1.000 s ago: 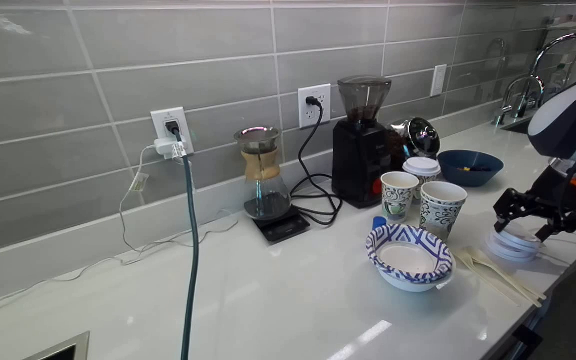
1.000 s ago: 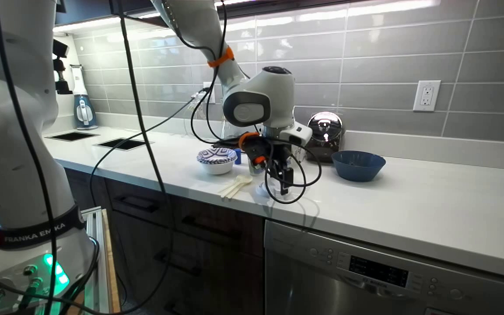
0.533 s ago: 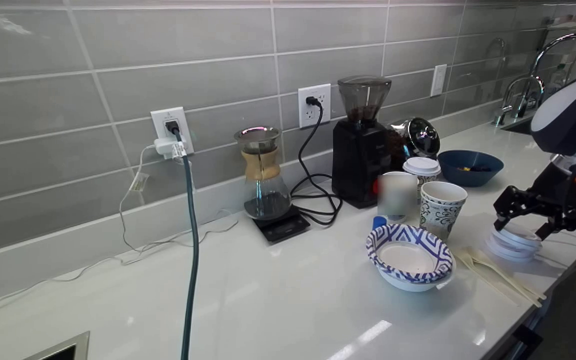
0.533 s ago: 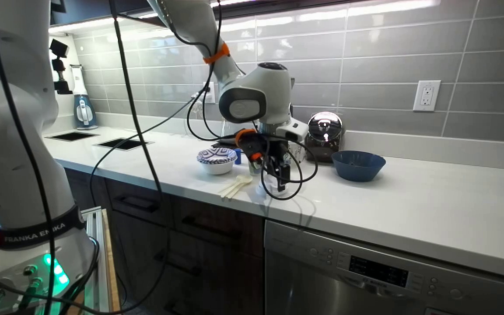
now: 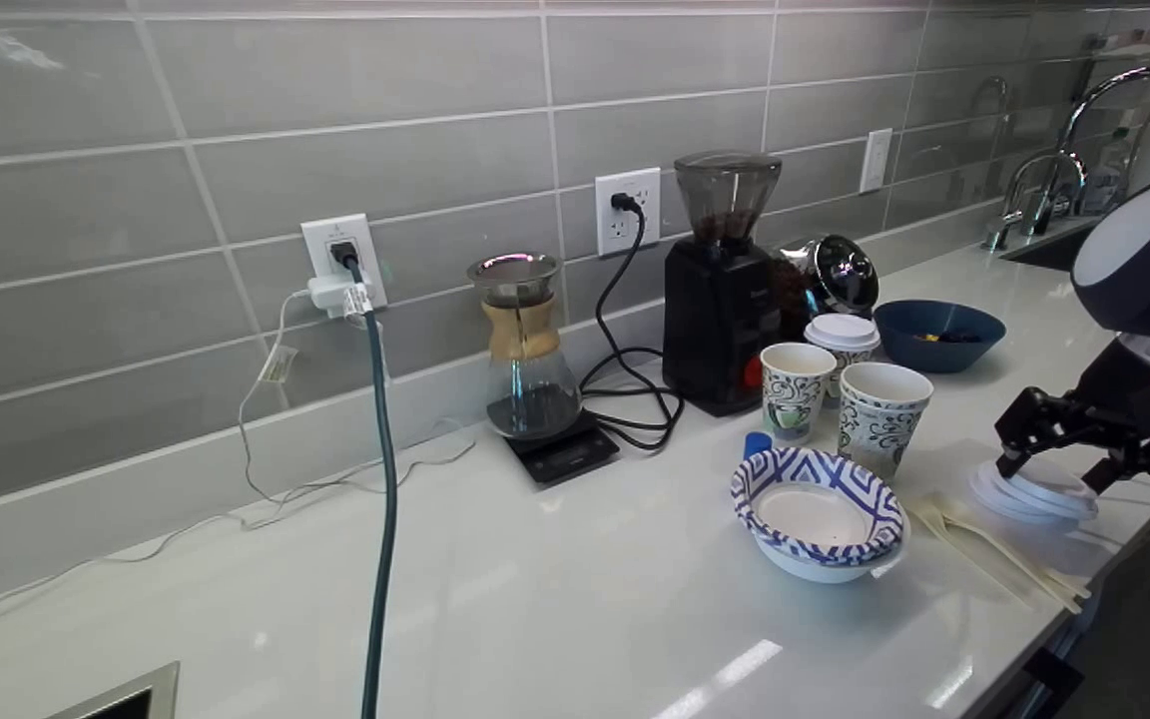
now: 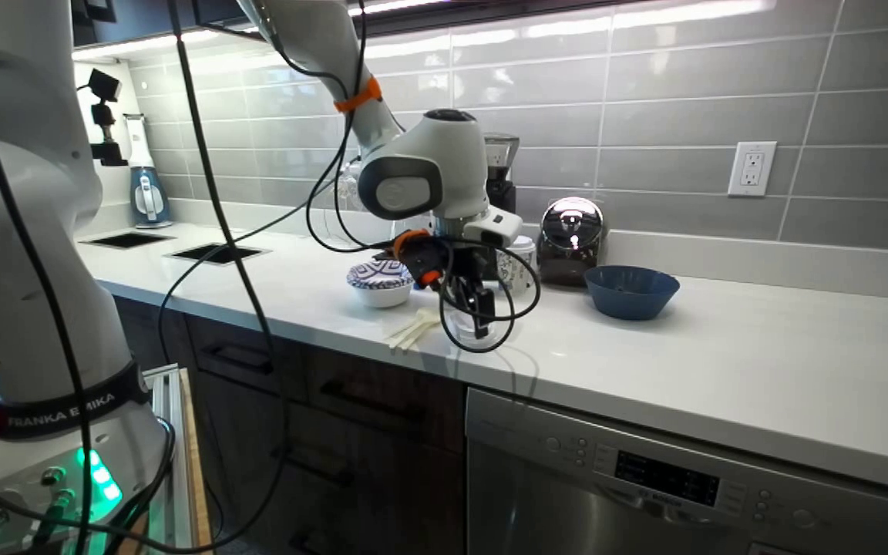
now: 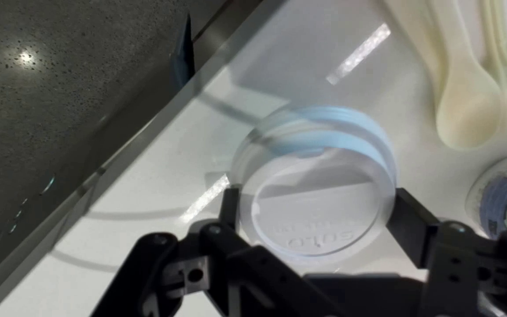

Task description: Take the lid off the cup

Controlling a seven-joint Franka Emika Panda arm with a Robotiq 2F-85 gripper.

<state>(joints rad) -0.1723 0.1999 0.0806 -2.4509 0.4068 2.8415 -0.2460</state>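
My gripper is low over the counter, its fingers against opposite edges of a round white lid embossed with lettering. This lid overhangs a stack of similar lids, offset towards the gripper; whether it still touches them I cannot tell. Farther back, a dark-patterned paper cup wears its own white lid. In front of it stand an uncovered greenish-patterned cup and a nested pair of uncovered patterned cups. One patterned cup partly enters the wrist view.
Pale wooden-looking utensils lie beside the lid stack. A blue-and-white bowl and a dark blue bowl stand nearby. A black grinder is at the wall. The counter's front edge runs close to the lids.
My gripper has shifted a little along the counter and the topmost lid has come with it, sliding off centre from the stack below. The cups and bowls stay where they were.
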